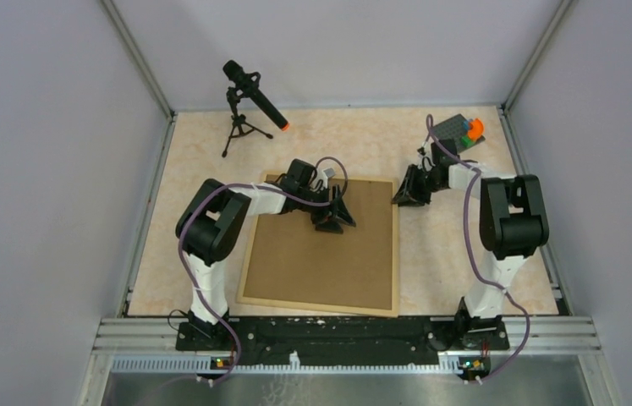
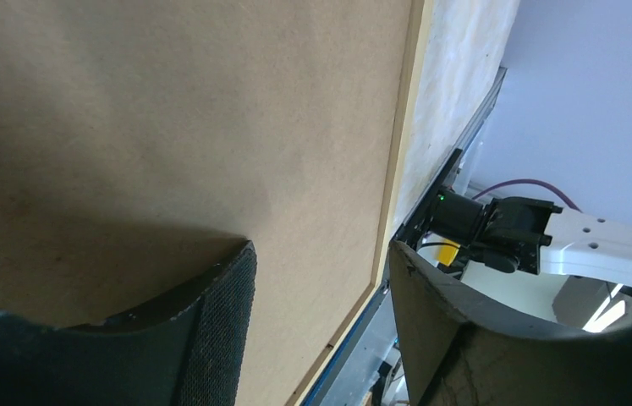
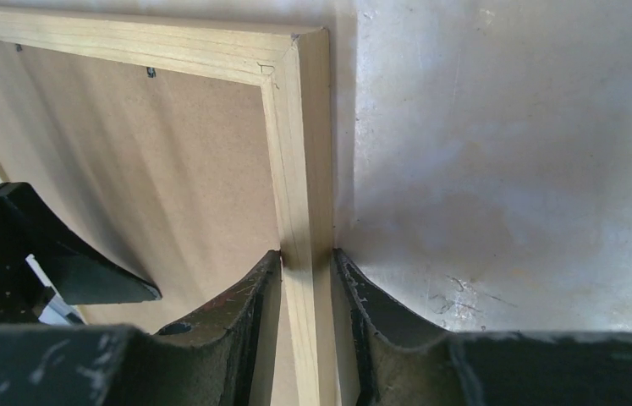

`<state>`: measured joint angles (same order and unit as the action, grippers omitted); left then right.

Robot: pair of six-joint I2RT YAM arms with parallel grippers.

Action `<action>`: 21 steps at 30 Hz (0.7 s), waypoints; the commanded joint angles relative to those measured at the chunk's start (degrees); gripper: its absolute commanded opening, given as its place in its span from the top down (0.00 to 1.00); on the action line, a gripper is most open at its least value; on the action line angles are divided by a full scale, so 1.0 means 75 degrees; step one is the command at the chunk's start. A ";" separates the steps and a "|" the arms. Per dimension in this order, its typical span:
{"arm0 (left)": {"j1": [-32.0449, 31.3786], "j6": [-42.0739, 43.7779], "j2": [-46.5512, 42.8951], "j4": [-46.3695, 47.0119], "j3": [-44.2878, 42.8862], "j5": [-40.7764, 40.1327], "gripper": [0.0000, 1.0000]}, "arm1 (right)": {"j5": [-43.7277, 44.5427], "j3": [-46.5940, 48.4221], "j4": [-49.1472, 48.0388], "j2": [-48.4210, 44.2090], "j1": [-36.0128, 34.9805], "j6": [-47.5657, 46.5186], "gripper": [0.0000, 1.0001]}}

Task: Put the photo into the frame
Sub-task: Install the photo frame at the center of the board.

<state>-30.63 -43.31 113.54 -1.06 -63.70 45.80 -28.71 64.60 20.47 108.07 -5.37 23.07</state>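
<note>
Flat at desk (image 1: pixel 363 144) centre: light wooden rectangular picture frame (image 1: pixel 396 254), brown backing board (image 1: pixel 321 258) uppermost. Clamped on its right strip near the upper corner: right tool (image 3: pixel 306 258). Spread apart over the board's top: left tool (image 2: pixel 321 258).

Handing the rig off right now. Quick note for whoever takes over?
Left hand: open, holding nothing, over the backing board.
Right hand: shut on the frame, on the right strip near its far corner.
The frame lies flat on the table, with the brown backing board face up inside it.
Photo: not visible in any view, so I can't confirm it is in.
Left to do: check that the photo is under the board, then probably release the frame.
</note>
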 commanded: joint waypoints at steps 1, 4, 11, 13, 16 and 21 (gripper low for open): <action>0.0108 -0.0139 0.0176 0.0366 0.0229 -0.0227 0.35 | 0.0938 0.0105 0.0492 0.0185 -0.0140 -0.0361 0.71; 0.0112 -0.0172 0.0220 0.0384 0.0255 -0.0202 0.35 | 0.1202 0.0154 0.0660 0.0315 -0.0150 -0.0415 0.72; 0.0114 -0.0234 0.0341 0.0398 0.0279 -0.0063 0.37 | 0.2543 0.0479 0.1032 0.0643 -0.0496 -0.0392 0.73; 0.0120 -0.0223 0.0342 0.0401 0.0279 -0.0057 0.37 | 0.2826 0.0616 0.1125 0.0803 -0.0615 -0.0371 0.73; 0.0117 -0.0208 0.0342 0.0390 0.0279 -0.0047 0.37 | 0.2623 0.0698 0.1075 0.0962 -0.0637 -0.0357 0.73; 0.0117 -0.0229 0.0353 0.0416 0.0290 -0.0044 0.38 | 0.2219 0.0903 0.1156 0.1017 -0.0789 -0.0393 0.68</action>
<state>-29.67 -46.00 114.32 1.78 -62.76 47.55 -18.04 71.96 29.50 110.50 -10.04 22.48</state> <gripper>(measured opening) 0.623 0.281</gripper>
